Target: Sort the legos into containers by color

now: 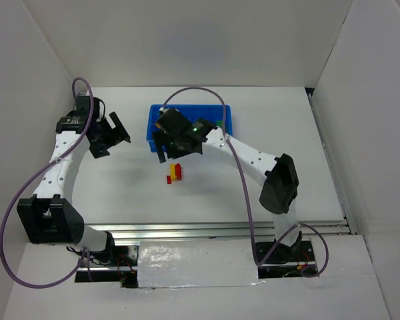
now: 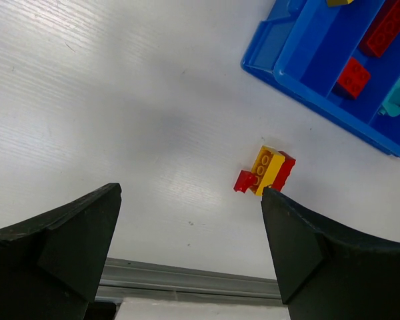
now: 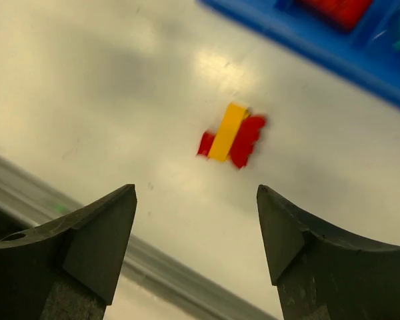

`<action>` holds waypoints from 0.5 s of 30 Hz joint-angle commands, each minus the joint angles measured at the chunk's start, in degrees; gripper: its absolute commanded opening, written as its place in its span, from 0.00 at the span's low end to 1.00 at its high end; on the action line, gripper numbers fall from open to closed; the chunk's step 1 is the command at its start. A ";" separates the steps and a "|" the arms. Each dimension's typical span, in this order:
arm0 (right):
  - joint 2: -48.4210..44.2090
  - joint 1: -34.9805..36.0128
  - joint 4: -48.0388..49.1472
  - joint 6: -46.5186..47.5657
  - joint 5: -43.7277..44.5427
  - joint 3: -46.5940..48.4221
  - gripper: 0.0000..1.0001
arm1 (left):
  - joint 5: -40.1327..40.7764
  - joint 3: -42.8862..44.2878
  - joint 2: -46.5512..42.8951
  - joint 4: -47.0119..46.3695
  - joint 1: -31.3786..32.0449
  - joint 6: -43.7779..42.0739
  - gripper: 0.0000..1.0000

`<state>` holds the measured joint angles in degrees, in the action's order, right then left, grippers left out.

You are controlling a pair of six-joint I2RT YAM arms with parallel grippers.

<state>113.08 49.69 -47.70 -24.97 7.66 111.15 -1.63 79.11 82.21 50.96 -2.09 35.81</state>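
Observation:
A small cluster of legos [image 1: 175, 173] lies on the white table just in front of the blue tray [image 1: 225, 127]: a yellow brick [image 2: 266, 167] between a red brick [image 2: 285, 171] and a smaller red piece [image 2: 243, 181]. The cluster also shows blurred in the right wrist view [image 3: 231, 135]. My right gripper [image 1: 176, 148] hovers open and empty over the tray's near edge, above the cluster [image 3: 195, 190]. My left gripper [image 1: 112, 139] is open and empty, left of the tray [image 2: 191, 193]. The tray holds red bricks [image 2: 353, 77] and a teal piece [image 2: 399, 100].
A metal rail [image 2: 187, 280] runs along the table's near edge. White walls enclose the table on the left, back and right. The right arm [image 1: 253, 157] reaches across the table from the right and hides much of the tray from above.

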 commanded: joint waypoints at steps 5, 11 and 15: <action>3.01 2.60 -3.53 -3.76 1.12 -3.85 0.76 | 1.36 0.52 -1.97 -0.60 0.06 1.01 0.99; 6.63 2.34 -3.72 -3.86 3.15 -6.82 0.62 | 1.01 -0.36 -2.23 -1.39 0.06 0.49 1.00; 9.96 2.16 -3.45 -3.59 2.19 -5.78 0.65 | 0.14 -0.98 -2.06 -1.74 0.07 -0.04 0.99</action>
<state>121.14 51.96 -51.46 -28.10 9.37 104.60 -1.15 78.59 81.25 50.52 -2.09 36.27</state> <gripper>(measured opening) 0.643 0.994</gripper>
